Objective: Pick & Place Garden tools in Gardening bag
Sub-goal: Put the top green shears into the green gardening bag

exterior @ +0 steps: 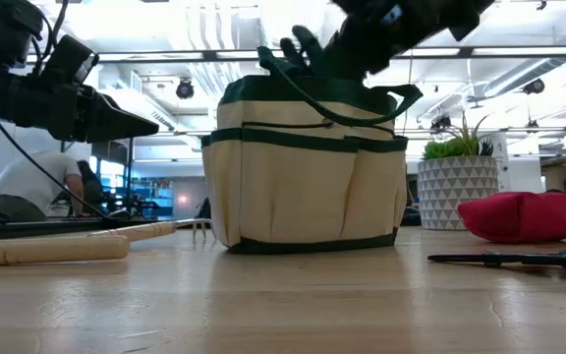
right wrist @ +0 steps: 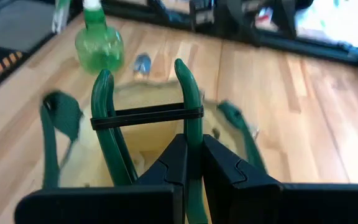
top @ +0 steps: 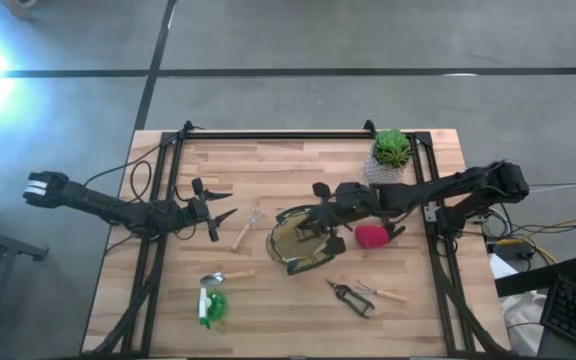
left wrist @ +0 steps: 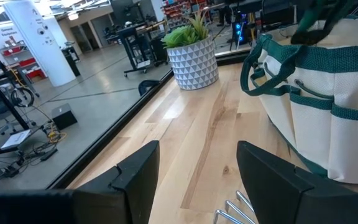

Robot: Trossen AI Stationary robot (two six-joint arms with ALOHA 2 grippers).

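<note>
Right gripper (right wrist: 191,163) clamped on 1 limb of a green-handled tool (right wrist: 188,93), held directly over the oval mouth of the gardening bag (top: 303,243) at table centre; red glove (top: 372,236) just beside the bag, pruning shears (top: 349,296) nearer the front edge. Left gripper (top: 218,208) half open and empty, above the table near the wooden-handled fork (top: 247,228); trowel (top: 224,276) and green spray bottle (top: 211,305) lie well apart from it.

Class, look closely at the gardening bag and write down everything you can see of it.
The gardening bag is a small cream fabric tote with a dark green rim, green handles and outer pockets. It stands upright near the middle of the wooden table, mouth open. The right gripper hangs over the mouth, shut on a green-handled tool. The bag's inside shows nothing clearly.
</note>
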